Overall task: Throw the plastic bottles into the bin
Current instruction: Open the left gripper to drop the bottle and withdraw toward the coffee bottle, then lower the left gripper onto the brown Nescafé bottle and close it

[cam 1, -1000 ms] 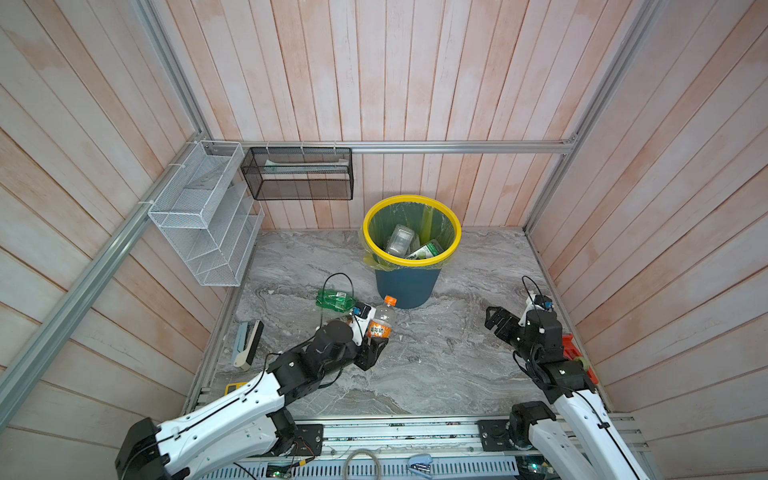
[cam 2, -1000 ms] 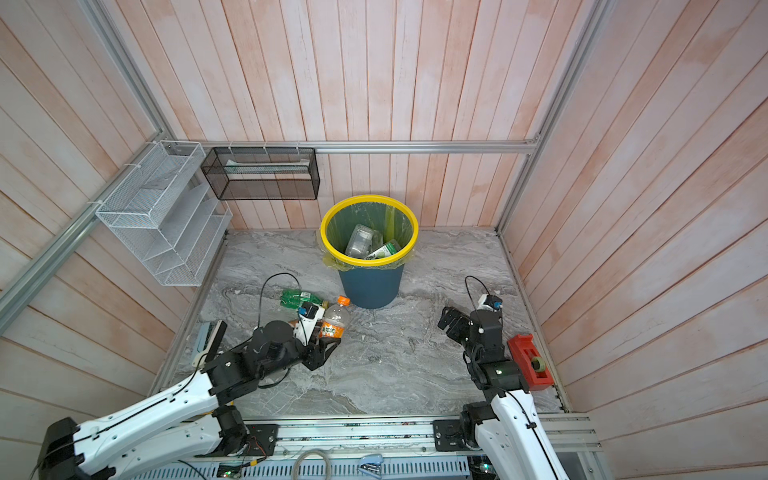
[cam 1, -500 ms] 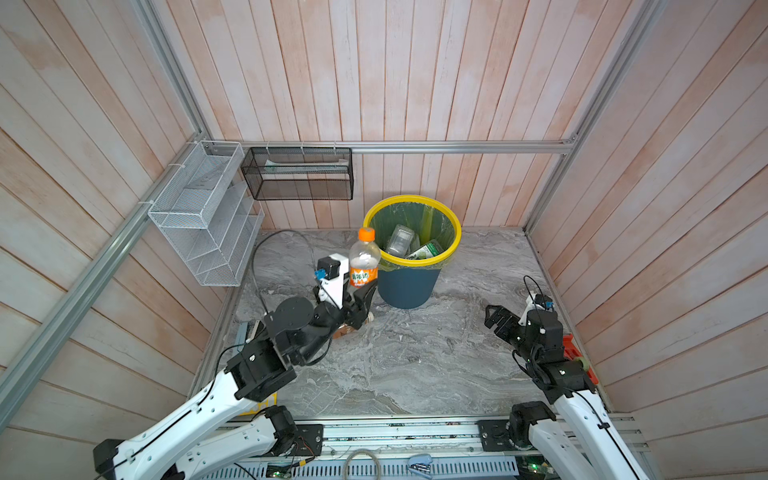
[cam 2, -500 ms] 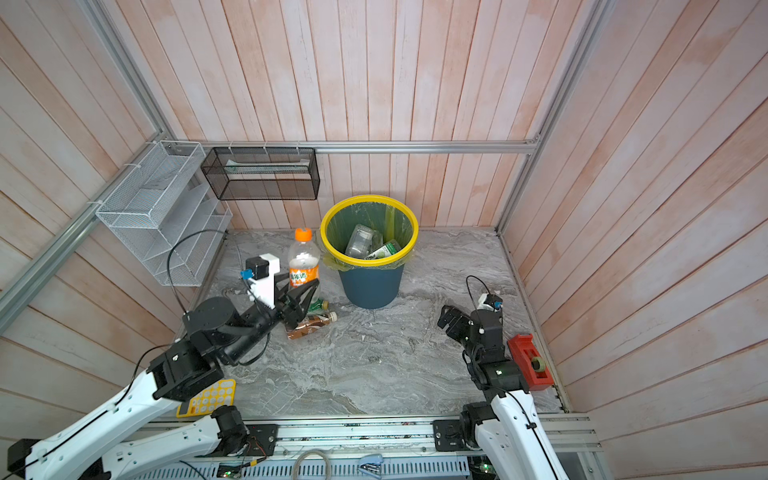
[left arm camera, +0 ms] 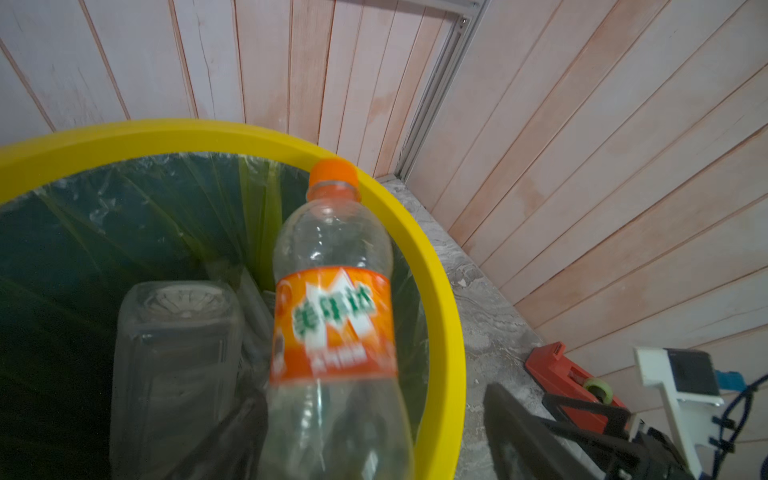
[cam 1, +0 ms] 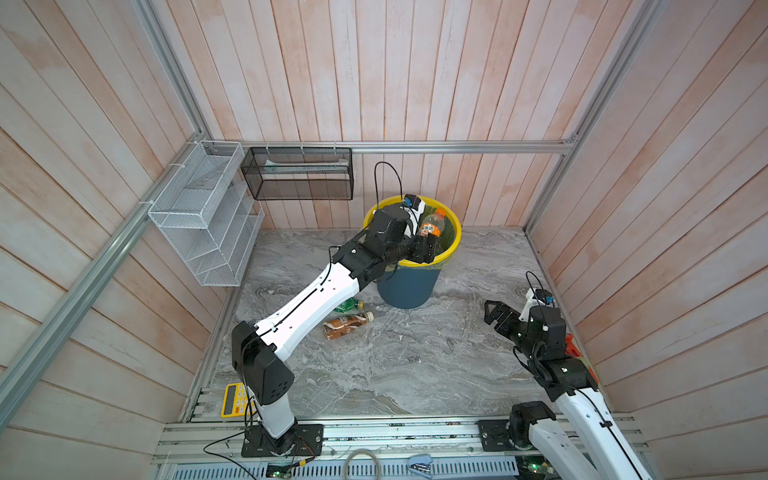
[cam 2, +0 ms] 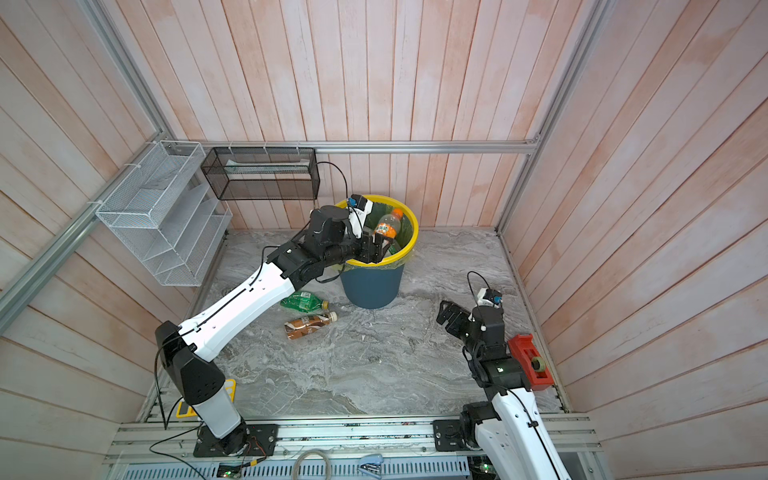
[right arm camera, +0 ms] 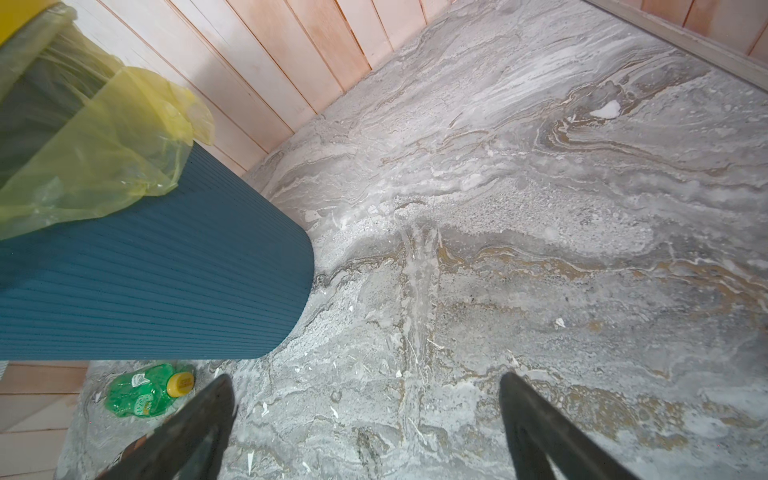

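Left fingers [left arm camera: 511,432] apart, orange-capped bottle [left arm camera: 332,324] loose between them over the bin [left arm camera: 166,137]; right fingers [right arm camera: 528,424] apart

The left arm [cam 1: 309,301] and right arm [cam 1: 582,411] share one build: glossy white shells on the long links, matt black housings at the joints, thin black cables looping alongside, a white camera bracket [cam 1: 419,206] with a blue plug at each wrist, black jaws
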